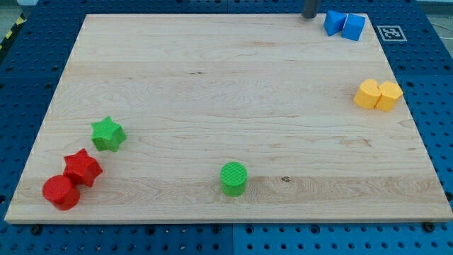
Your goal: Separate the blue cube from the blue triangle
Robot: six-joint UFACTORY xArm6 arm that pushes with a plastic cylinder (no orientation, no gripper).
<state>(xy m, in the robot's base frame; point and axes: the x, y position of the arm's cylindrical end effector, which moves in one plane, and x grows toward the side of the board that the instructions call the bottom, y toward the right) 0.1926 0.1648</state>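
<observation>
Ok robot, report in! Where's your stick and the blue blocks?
My tip at the view's top, just left of the blue pair. Blue triangle and blue cube touching, not separated. Nothing between.

A robotics lab test bench: a pale wooden board [233, 92] lies flat on a blue metal base plate [28, 78] drilled with a regular grid of mounting holes, the kind used for fixing rigs. A black-and-white fiducial marker [391, 32] sits on the plate just beyond the board's corner at the view's top right, and a strip of yellow-and-black hazard tape [10, 35] crosses the view's top left. Small moulded plastic blocks in 4 colours are scattered across the board as test pieces.
</observation>
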